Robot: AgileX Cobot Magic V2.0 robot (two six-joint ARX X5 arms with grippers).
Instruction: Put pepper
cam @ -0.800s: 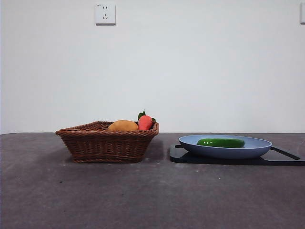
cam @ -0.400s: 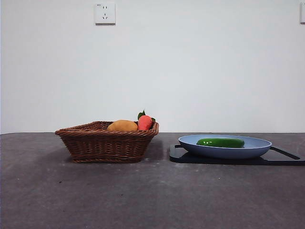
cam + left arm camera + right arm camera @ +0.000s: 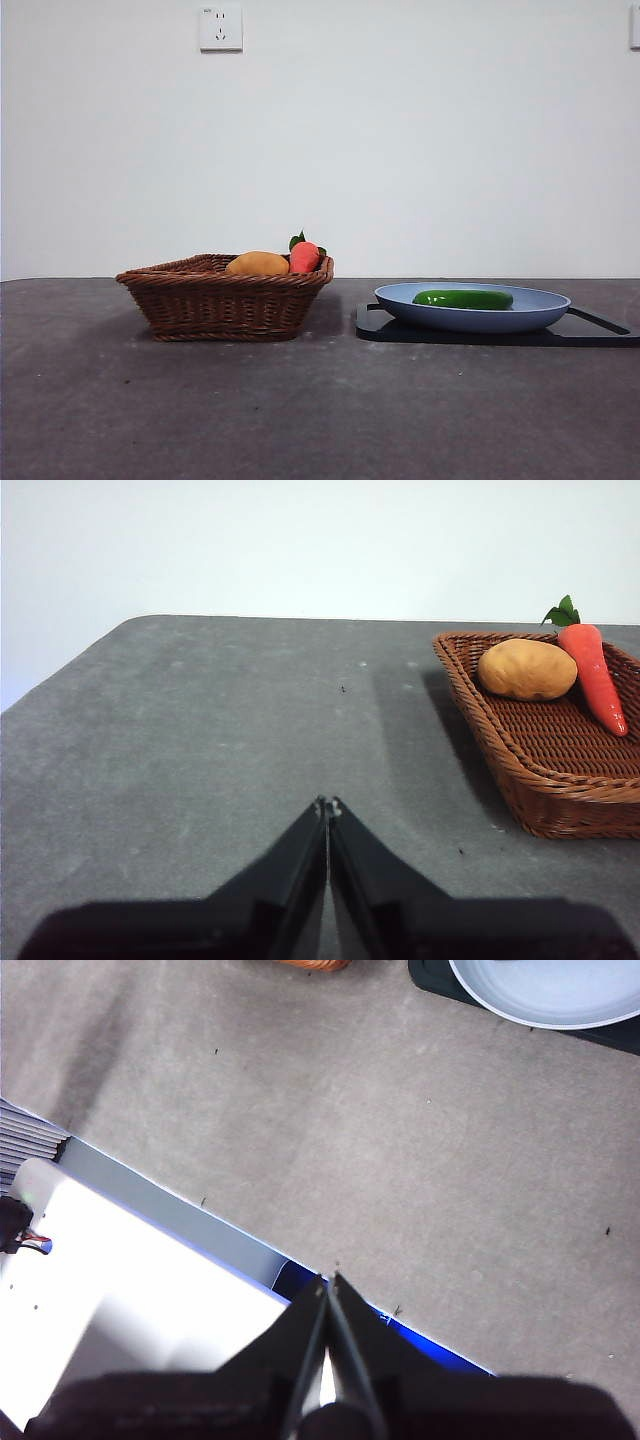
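Nothing is seen to have moved since the earlier front views; the pepper [image 3: 463, 299] is still laid lengthwise in the blue plate [image 3: 540, 312], well inside its rim, and the plate is set on a black board [image 3: 400, 330] whose handle is pointed toward the table's right side. Beside the board, apart from it, a wicker basket [image 3: 225, 305] is stood; a potato [image 3: 257, 264] and a carrot [image 3: 304, 256] are kept inside it against its far wall. No arm is shown in the front view, so the space above plate and basket is left open; wide bare table [image 3: 300, 410] is left in front of both. The left gripper [image 3: 327, 805] is held with jaws pressed together over bare table, the basket's near corner off to one side; the table's rounded far corner is seen beyond. The right gripper [image 3: 329, 1280] is likewise closed to a slit, empty, hung over the table's near edge; the plate's rim is caught at the far corner. The tabletop is dark grey and mottled; the wall is plain white, with a socket [image 3: 220, 28] mounted high.
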